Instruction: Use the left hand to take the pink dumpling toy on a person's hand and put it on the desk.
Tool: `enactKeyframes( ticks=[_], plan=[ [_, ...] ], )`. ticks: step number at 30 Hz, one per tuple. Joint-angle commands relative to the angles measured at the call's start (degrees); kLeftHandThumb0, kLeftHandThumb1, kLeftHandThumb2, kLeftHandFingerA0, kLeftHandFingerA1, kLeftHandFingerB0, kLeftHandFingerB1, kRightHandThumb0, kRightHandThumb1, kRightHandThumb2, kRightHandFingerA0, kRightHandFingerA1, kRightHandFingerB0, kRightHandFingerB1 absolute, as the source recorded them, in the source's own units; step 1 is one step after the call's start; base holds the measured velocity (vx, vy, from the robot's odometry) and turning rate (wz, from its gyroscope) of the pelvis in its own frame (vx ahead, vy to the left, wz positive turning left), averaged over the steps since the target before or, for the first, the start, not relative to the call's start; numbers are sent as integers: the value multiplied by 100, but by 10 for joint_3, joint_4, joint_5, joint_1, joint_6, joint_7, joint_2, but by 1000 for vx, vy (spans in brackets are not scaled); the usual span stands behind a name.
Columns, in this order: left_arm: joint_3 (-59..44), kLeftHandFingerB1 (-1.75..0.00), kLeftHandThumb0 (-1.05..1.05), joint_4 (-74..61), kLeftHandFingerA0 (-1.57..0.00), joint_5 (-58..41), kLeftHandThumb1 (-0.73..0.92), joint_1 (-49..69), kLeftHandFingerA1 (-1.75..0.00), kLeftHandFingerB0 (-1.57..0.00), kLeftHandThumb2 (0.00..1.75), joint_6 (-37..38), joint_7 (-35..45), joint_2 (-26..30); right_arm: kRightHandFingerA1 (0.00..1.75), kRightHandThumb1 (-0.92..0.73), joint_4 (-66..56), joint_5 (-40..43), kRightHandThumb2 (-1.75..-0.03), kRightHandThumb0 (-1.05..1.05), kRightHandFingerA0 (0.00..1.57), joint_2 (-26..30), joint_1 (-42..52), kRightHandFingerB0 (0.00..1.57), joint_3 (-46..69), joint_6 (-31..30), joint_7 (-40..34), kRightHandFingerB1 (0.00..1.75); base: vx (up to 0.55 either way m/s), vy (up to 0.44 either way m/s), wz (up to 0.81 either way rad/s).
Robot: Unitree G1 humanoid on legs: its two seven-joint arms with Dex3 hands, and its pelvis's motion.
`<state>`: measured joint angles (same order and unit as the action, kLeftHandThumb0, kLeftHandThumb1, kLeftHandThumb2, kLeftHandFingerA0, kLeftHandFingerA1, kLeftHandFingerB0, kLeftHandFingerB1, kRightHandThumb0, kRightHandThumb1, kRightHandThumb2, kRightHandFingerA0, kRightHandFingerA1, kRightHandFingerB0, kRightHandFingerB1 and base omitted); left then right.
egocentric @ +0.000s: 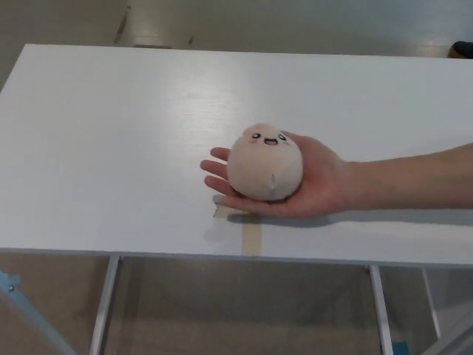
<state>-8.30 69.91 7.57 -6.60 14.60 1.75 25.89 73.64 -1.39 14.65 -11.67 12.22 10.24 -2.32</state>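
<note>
Robot hands unseen, fingers untellable; person's palm (318, 185) with dumpling toy (264, 163) hides tape cross (251, 233).

Even bright light, soft glare

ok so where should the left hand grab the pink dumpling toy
Probably around the upper, rounded body of the pink dumpling toy, coming from above and from the left. It sits in a person's hand whose palm cups the underside and whose arm enters from the right, so only the top and left side are free.

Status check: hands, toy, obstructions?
Both robot hands out of view. Toy on person's open palm above desk. Nothing blocking.
</note>
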Motion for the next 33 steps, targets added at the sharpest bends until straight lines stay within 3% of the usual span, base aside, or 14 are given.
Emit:
enactKeyframes(
  ticks=[1,17,23,27,33],
  plan=[
    [7,-34,-32,3,-48,-1,67,-2,-39,-31,61,3,-1,4,43,-65,3,4,-59,-21,56,-2,2,42,0,2,2,39,0,0,0],
    [3,-34,-31,-16,-50,-15,66,0,-40,-32,61,19,8,4,43,-65,1,6,-59,-21,56,-6,-7,42,1,-3,-2,39,0,0,0],
    [-12,-34,-32,-81,-45,-41,63,33,-40,-31,60,35,50,7,43,-65,4,6,-59,-20,56,-6,-6,42,1,-5,-1,39,0,0,0],
    [-49,-33,-34,-240,-38,-112,59,130,-39,-27,59,16,160,29,43,-65,6,7,-59,-20,56,-5,-5,42,3,-6,1,39,0,0,0],
    [-124,-38,-45,-530,-30,-187,47,355,-44,-22,67,36,211,48,43,-65,9,6,-59,-21,56,-3,-4,42,2,-8,8,39,0,0,0]
  ],
)
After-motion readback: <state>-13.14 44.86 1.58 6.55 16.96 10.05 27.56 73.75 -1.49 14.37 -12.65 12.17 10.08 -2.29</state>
